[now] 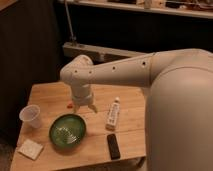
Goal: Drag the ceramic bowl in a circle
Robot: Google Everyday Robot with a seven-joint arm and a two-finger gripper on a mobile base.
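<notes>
The ceramic bowl [67, 130] is round, shallow and glossy dark green with a paler speckled inside. It sits on the wooden table [52, 95] near the front left. My gripper [85, 107] hangs from the white arm just behind and to the right of the bowl, well above the table top. I cannot tell whether it touches the bowl's far rim.
A clear plastic cup [30, 115] stands left of the bowl. A pale square coaster [31, 148] lies at the front left corner. A white tube [113, 114] and a black phone-like bar [113, 146] lie right of the bowl. A small red item [68, 105] lies behind the bowl.
</notes>
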